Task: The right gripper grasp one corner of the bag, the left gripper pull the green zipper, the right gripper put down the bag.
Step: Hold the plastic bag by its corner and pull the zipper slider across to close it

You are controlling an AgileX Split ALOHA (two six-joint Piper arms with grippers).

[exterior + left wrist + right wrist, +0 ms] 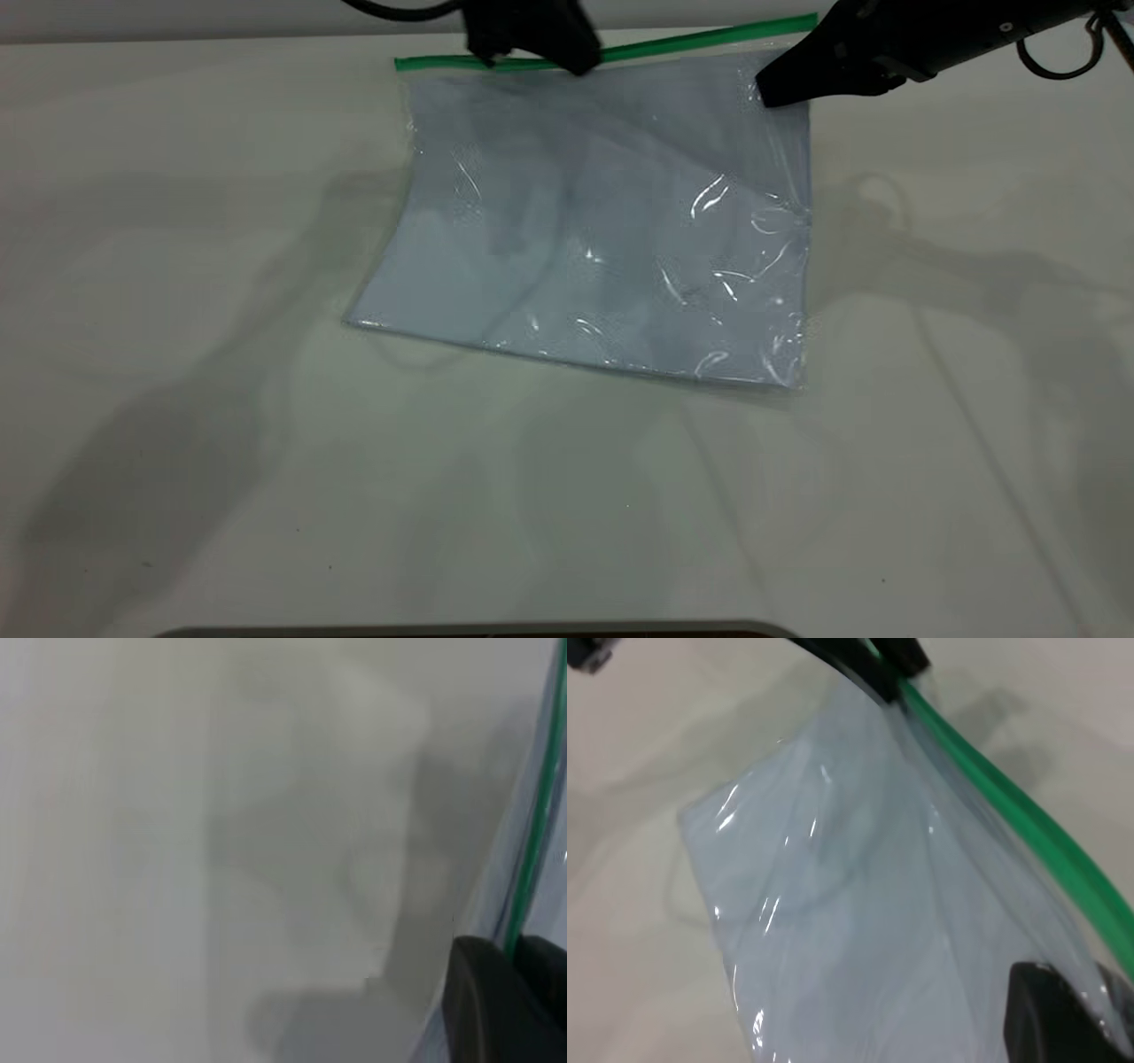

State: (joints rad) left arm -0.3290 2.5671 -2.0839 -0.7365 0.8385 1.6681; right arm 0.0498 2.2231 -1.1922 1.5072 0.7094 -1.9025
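While my tapered black right gripper (pixel 772 89) pinches the clear plastic bag (pixel 602 221) corner to brace it | blocky left gripper (pixel 532 55) clamps the green zipper (pixel 700 40) for pulling.

1. Bag (pixel 611 230): clear, flat, rectangular, white sheets inside, crinkled; far edge lifted, near edge resting on the table.
2. Green zipper (pixel 673 46): thin bright strip along the far edge, pinched between black fingers near its middle.
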